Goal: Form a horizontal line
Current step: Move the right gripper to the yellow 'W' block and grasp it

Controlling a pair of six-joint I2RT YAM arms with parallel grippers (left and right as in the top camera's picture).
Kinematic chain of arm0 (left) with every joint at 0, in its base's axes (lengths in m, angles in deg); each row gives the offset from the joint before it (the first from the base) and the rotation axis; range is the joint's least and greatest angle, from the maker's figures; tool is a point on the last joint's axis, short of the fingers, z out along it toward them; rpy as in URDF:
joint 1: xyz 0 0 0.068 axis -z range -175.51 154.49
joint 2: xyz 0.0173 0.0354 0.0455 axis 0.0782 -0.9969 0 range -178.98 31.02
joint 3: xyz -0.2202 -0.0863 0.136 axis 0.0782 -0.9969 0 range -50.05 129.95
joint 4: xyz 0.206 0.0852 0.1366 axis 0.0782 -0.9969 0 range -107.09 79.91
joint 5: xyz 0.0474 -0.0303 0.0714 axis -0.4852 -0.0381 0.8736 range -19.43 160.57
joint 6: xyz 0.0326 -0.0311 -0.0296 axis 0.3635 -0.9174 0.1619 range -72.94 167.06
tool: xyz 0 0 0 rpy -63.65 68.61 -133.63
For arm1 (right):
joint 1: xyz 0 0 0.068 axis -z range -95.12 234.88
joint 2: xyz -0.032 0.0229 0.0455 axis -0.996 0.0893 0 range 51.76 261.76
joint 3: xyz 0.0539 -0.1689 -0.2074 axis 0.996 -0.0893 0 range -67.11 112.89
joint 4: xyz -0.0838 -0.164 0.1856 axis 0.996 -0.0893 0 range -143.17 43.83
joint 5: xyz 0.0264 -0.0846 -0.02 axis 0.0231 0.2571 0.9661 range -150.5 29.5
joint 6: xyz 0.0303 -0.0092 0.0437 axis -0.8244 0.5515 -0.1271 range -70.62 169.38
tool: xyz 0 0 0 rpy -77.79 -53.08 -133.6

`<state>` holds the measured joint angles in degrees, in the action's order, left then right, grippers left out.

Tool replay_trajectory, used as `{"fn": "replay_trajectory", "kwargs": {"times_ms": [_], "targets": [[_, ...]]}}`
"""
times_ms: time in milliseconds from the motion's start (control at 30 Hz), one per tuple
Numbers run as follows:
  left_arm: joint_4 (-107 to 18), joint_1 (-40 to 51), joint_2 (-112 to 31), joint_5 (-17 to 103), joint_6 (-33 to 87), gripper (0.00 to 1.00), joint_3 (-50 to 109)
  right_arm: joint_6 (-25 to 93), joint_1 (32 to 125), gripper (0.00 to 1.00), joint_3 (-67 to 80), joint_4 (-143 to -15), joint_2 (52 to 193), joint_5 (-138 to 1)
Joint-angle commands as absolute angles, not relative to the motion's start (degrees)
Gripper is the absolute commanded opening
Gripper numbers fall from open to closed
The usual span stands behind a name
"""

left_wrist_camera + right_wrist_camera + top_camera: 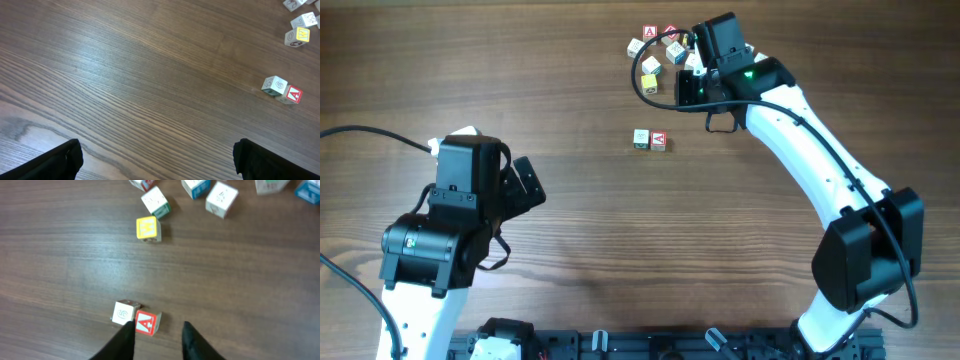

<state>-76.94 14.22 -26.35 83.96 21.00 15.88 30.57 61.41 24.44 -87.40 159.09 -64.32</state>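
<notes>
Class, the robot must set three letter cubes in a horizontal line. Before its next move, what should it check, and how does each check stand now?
1. Green-marked cube and red-letter cube side by side, touching: ok.
2. Yellow cube in the line: not ok; it lies apart, nearer the loose cubes.
3. Right gripper fingers open, nothing between them: ok.
4. Bare table beside the red-letter cube for the third cube: ok.
5. Yellow cube free of its pale neighbour: cannot tell; they lie very close.
6. Left gripper away from the cubes: ok.
</notes>
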Motion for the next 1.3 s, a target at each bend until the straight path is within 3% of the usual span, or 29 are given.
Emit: {"fn": "replay_trajectory", "kwargs": {"times_ms": [0,100,200,667,733,867,1033,1267], "targets": [[-76.8,14.0,-26.2,83.6,20.5,1.00,15.8,35.6,61.3,0.40,25.2,-83.4,160.0,-65.9],[-76.8,14.0,-26.2,83.6,20.5,1.00,15.8,35.9,61.3,0.54,25.2,-78.5,164.3,-66.6],[-76.8,14.0,-26.2,83.6,20.5,1.00,15.8,36.3,61.3,0.58,25.2,-74.7,168.2,-67.1],[-76.8,14.0,-26.2,83.6,20.5,1.00,15.8,35.9,61.3,0.67,25.2,-61.1,174.3,-67.2],[-76.8,14.0,-26.2,83.6,20.5,1.00,15.8,35.7,61.3,0.75,25.2,-59.9,175.7,-67.2],[-76.8,14.0,-26.2,83.6,20.5,1.00,15.8,35.7,61.3,0.88,25.2,-59.3,177.2,-67.2],[-76.8,14.0,-26.2,83.6,20.5,1.00,15.8,35.2,61.3,0.96,25.2,-59.5,177.9,-67.3],[-76.8,14.0,-26.2,83.6,20.5,1.00,15.8,35.4,61.0,0.99,29.4,-66.5,177.9,-68.4]]}}
